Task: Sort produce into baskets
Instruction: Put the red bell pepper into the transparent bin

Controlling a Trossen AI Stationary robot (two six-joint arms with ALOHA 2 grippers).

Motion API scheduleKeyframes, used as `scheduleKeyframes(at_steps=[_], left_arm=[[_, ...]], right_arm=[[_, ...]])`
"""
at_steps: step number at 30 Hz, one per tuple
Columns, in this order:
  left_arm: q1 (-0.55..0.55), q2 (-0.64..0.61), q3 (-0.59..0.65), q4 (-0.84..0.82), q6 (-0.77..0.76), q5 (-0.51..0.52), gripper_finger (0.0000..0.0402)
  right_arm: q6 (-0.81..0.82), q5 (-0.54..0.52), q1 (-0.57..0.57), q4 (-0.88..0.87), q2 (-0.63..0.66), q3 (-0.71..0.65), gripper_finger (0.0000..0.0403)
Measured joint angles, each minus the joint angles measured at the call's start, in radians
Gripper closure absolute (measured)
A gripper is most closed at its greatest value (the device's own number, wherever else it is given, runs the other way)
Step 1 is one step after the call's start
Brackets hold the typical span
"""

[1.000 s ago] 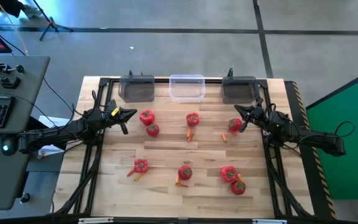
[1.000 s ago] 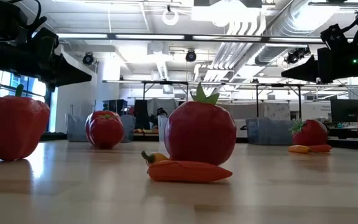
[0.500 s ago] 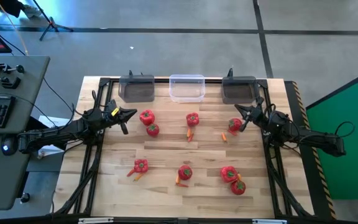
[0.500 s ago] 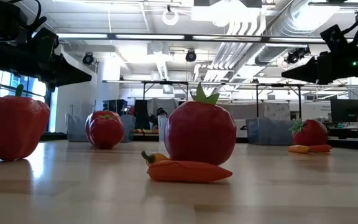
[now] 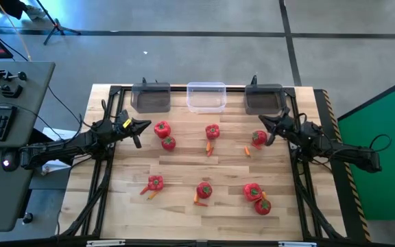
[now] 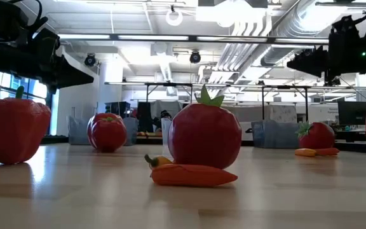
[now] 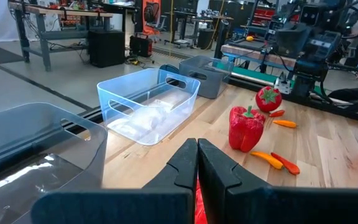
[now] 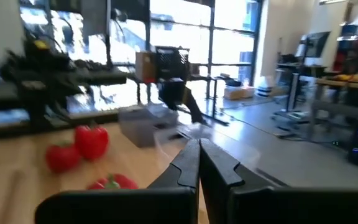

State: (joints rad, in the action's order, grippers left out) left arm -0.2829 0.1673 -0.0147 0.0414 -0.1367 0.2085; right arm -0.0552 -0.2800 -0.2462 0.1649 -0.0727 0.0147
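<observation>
Red peppers and tomatoes lie scattered on the wooden table: two at the far left (image 5: 161, 128) (image 5: 169, 143), one in the middle (image 5: 212, 131), one at the far right (image 5: 258, 138), several near the front (image 5: 204, 190). Small orange carrots (image 5: 209, 146) lie beside some. Two dark grey baskets (image 5: 150, 97) (image 5: 262, 98) and a clear basket (image 5: 206, 96) stand along the far edge. My left gripper (image 5: 139, 125) (image 7: 197, 143) is shut and empty, left of the far-left produce. My right gripper (image 5: 266, 124) (image 8: 199, 144) is shut and empty, above the table just beyond the far-right tomato.
A black frame rail (image 5: 184, 88) runs along the far edge behind the baskets. Black frame legs (image 5: 101, 178) (image 5: 304, 185) run down both sides of the table. Bare wood (image 5: 204, 165) lies between the two rows of produce.
My right gripper has risen a little and swung slightly toward the far edge, still shut. The produce and the baskets have not moved.
</observation>
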Motion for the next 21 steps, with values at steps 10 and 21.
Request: scheduleKeyframes(at_steps=[10, 21], left_arm=[[0.000, 0.000, 0.000, 0.008, 0.000, 0.000, 0.0401], [0.000, 0.000, 0.000, 0.009, 0.000, 0.000, 0.0402]], right_arm=[[0.110, 0.003, 0.045, 0.054, -0.051, 0.001, 0.0347], [0.219, -0.027, 0.122, 0.204, -0.299, 0.003, 0.0182]])
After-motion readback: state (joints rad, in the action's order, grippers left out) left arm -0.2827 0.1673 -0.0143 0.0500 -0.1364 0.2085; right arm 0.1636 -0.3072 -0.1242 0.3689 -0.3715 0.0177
